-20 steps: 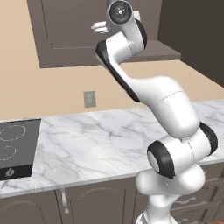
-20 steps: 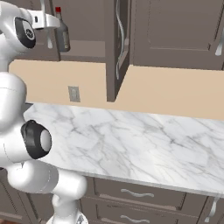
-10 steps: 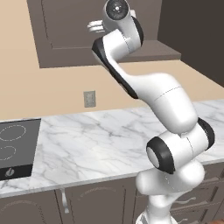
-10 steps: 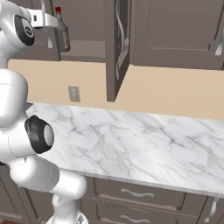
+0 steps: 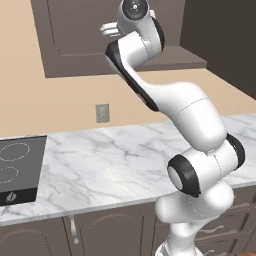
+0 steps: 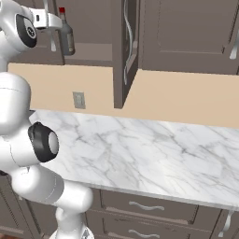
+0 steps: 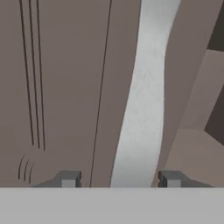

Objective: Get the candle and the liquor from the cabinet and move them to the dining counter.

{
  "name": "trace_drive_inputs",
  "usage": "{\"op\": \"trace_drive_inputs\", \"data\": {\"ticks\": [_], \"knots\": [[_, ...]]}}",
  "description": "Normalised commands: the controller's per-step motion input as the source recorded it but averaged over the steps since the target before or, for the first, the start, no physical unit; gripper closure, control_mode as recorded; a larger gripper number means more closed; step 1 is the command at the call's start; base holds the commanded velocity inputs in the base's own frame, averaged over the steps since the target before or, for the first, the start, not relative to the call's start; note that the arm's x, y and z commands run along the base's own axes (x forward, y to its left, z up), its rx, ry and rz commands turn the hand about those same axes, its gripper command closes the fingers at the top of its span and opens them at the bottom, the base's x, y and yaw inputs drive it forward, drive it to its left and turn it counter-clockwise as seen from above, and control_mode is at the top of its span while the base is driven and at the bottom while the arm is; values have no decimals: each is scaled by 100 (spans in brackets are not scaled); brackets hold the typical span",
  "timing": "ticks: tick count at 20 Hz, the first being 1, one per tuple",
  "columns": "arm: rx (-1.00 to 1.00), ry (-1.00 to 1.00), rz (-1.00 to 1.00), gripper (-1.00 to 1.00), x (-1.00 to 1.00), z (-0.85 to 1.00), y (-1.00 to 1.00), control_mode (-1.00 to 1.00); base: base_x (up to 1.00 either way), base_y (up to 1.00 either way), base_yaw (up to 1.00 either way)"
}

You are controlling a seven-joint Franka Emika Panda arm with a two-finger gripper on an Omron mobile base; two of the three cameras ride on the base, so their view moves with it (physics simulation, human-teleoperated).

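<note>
Upper left of the right base view: the pincer [image 6: 52, 21] is at the door handle left of the open cabinet [image 6: 186, 35], beside the liquor [image 6: 66, 32] standing on its shelf. In the hand view the fingertips [image 7: 65, 178] straddle a silver bar handle [image 7: 142, 100] on a dark panelled door; whether they press it cannot be told. Below spreads the marble table [image 6: 154, 158], with a cooktop [image 5: 17, 167] at lower left of the left base view.
</note>
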Motion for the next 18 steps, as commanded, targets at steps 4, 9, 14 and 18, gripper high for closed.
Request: {"op": "trace_drive_inputs", "data": {"ticks": [4, 9, 14, 18], "knots": [[2, -4, 0, 100, 26, 0, 9, -100, 0, 0, 0], [3, -7, 0, 100, 16, 0, 21, -100, 0, 0, 0], [10, -1, 0, 100, -16, 3, 24, -100, 0, 0, 0], [12, 0, 0, 100, -47, 6, 23, -100, 0, 0, 0]]}}
